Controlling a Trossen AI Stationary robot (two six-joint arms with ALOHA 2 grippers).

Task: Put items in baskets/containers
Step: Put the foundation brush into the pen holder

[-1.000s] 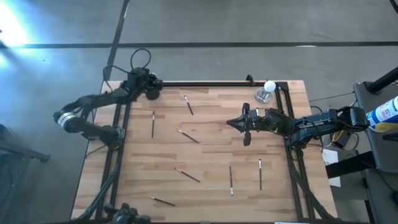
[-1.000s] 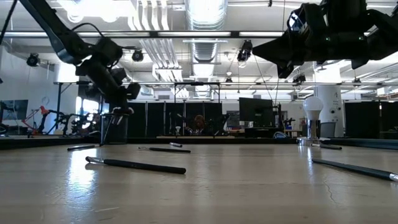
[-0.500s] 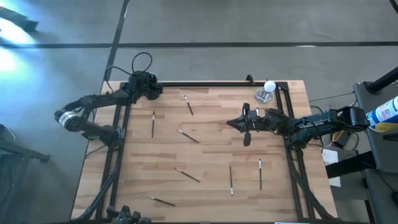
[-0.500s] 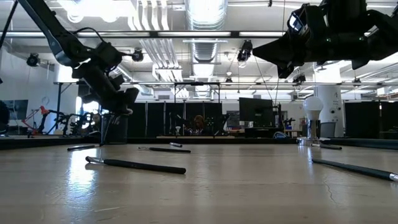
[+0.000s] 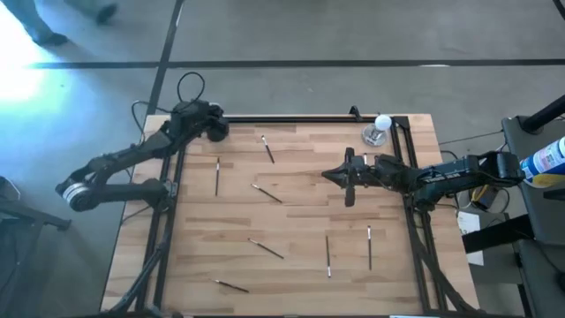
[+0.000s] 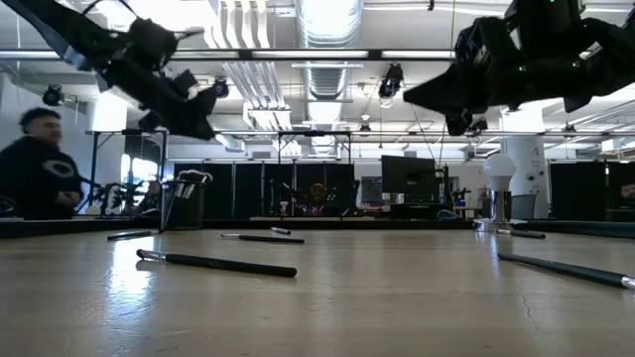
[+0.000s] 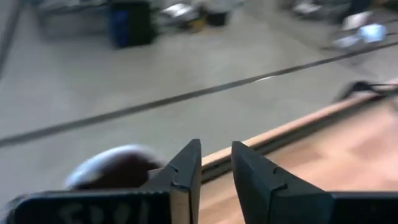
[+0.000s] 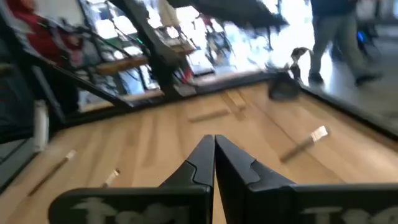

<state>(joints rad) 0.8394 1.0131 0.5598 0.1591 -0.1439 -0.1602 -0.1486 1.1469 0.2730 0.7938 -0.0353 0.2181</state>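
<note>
my left tool has lifted off the cup at the worktop's far-left corner, fingers slightly spread and empty; right tool pressed together; sticks scattered, swinging back low could tip the cup.

The right gripper hangs above the wooden table, its 2 dark fingers pressed together. Beyond the fingertips lies 1 pale-tipped stick; 2 more sticks lie off to the other side, and a person's legs stand past the table's far edge.
</note>
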